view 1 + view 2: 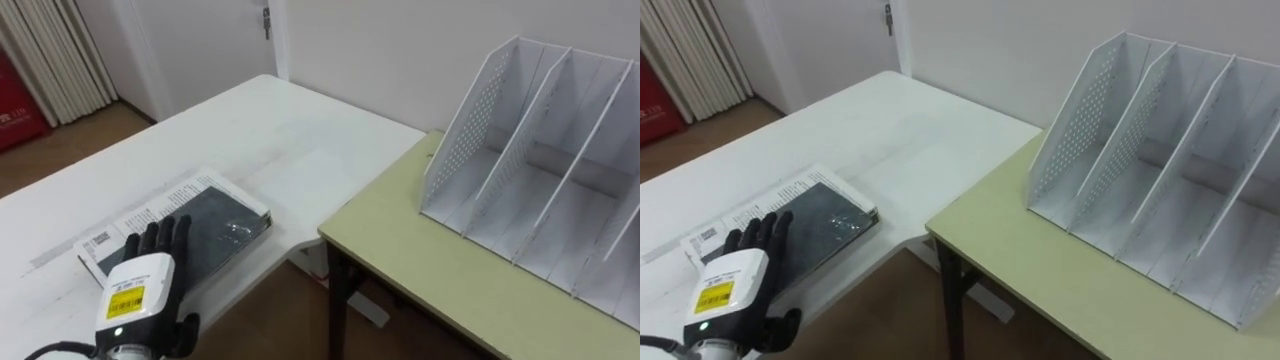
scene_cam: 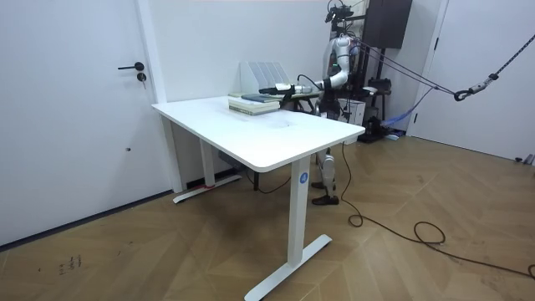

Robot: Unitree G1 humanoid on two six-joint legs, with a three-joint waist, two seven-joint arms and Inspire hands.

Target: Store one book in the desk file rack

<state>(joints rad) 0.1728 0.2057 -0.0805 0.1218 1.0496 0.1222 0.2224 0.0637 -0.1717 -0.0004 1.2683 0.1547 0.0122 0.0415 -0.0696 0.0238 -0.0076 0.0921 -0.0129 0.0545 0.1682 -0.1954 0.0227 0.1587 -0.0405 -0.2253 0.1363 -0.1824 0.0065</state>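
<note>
Left eye view: left hand point(image 1: 140, 288) rests on the book point(image 1: 222, 222), fingers point(image 1: 166, 238) straight, gripping nothing. Room view: book under the fingers on the white table point(image 2: 276, 138). Right eye view: file rack point(image 1: 1160, 150) well beyond the fingertips, compartments empty. Judgement: grasp, lift and storing all outstanding.

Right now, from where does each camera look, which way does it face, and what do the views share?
Left eye view: on the robot's head, looking down at the book, white table and file rack on the green desk; the left hand lies on the book.
Right eye view: same head, slightly aside; same scene and hand.
Room view: across the room, facing the table; the whole robot stands behind it.
Shared: book, table, rack.
</note>
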